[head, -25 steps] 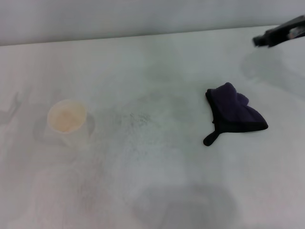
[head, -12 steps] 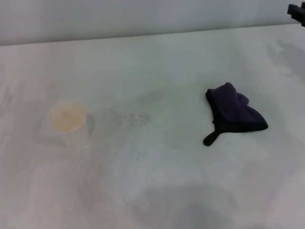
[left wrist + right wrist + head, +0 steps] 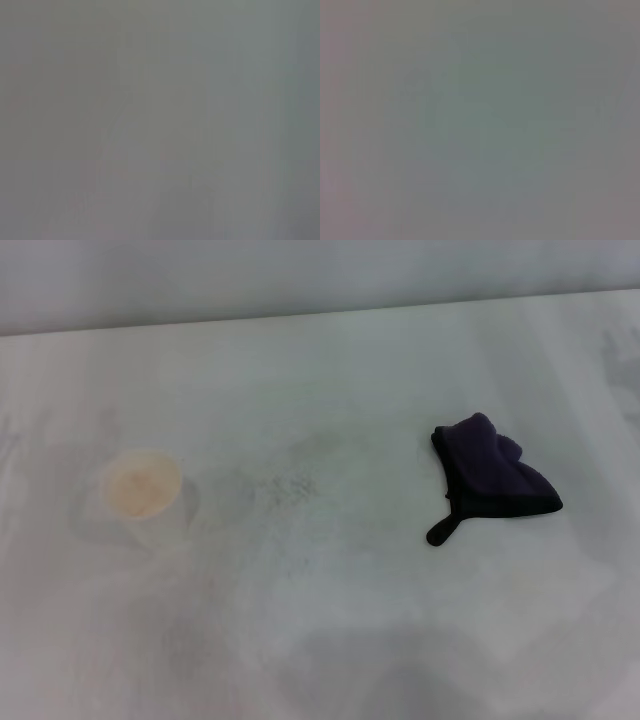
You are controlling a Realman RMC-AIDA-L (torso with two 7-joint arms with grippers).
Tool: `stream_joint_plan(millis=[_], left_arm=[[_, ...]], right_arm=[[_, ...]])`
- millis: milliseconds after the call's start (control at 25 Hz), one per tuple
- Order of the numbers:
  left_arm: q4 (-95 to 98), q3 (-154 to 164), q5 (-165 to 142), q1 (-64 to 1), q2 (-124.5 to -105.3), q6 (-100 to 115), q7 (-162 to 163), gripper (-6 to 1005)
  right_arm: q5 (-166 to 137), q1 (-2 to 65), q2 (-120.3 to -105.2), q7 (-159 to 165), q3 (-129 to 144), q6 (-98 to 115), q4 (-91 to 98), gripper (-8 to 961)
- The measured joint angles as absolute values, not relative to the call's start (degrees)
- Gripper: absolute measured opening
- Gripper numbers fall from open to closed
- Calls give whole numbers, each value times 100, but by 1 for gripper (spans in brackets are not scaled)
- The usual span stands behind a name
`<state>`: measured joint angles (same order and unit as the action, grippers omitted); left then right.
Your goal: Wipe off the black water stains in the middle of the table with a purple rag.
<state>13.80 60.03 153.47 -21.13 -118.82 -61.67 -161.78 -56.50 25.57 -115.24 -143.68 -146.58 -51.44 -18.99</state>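
Head view, purple rag (image 3: 492, 482) crumpled on table (image 3: 380, 380), paper cup (image 3: 142, 490) well apart, both grippers out of sight

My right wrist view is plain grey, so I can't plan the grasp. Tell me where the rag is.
Observer: In the head view the rag lies bunched on the table, right of centre.
Operator: Now give me the stain.
Observer: No black blot shows; there are only faint grey speckles mid-table.
Operator: Report both arms.
Observer: Neither tool is in the head view, and the left wrist view is plain grey too.
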Motion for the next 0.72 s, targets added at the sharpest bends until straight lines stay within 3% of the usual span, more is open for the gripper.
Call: stream_joint_plan(millis=[720], left_arm=[[1373,5877,15419,-2269,-11839,-5878,-16190,878]], right_arm=[[-5338,2600,-11545,-15062,-14708,-5200,-1596,395]])
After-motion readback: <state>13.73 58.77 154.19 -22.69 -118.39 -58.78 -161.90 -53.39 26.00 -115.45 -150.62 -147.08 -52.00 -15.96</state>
